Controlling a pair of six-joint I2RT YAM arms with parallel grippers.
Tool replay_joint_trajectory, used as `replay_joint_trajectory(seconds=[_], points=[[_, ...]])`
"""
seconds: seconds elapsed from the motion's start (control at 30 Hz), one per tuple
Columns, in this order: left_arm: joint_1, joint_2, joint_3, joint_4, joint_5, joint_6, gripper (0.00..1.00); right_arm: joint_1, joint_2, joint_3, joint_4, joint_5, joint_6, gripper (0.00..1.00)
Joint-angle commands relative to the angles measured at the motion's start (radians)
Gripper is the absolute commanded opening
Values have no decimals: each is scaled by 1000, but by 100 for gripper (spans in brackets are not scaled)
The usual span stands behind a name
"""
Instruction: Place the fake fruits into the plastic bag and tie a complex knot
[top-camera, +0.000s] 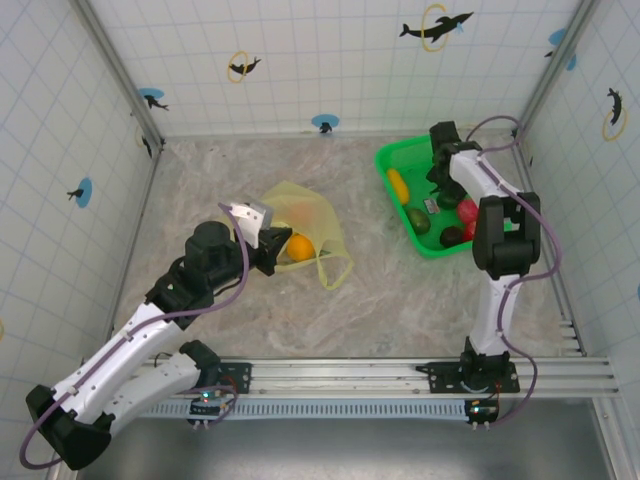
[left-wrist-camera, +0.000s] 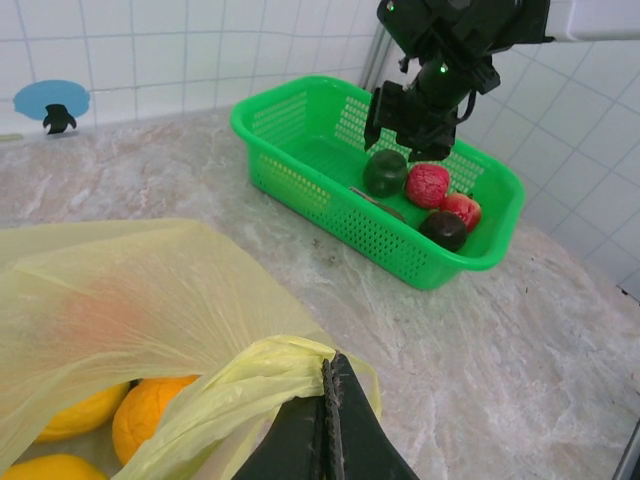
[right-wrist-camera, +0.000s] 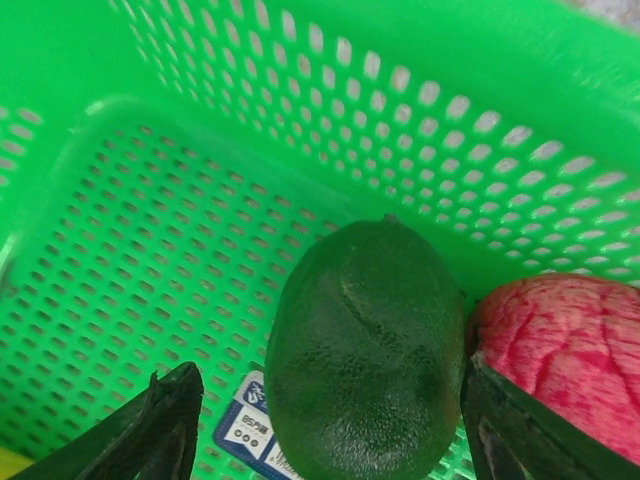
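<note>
Two pincers share this: the right pincer (right-wrist-camera: 335, 425), spread wide, straddles the dark green fruit (right-wrist-camera: 365, 350) in the green tray (right-wrist-camera: 120, 200), far right. Best centre it, sink lower, then close gently. The left pincer (left-wrist-camera: 330, 400), pressed together, pinches the plastic bag (left-wrist-camera: 150, 300) at the middle of the desk (left-wrist-camera: 520, 330).

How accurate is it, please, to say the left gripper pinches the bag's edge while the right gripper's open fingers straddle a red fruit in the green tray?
Only the fruit is wrong: in the right wrist view the right gripper, fingers open, straddles a dark green fruit in the green tray, with the red fruit beside it. The left gripper does pinch the edge of the bag.
</note>
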Motion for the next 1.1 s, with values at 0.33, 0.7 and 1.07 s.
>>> replay_joint_trajectory(seconds=[0.33,0.7,1.07], points=[[-9,-10,-2,8,-17,25,0,-61,113,62,34,-58,-18,73],[-9,9,9,4,-29,36,0,-45,44,10,181,-171,-159,52],[-9,1,31,-19,-31,11,0,18,-411,-400,581,-336,-325,40]])
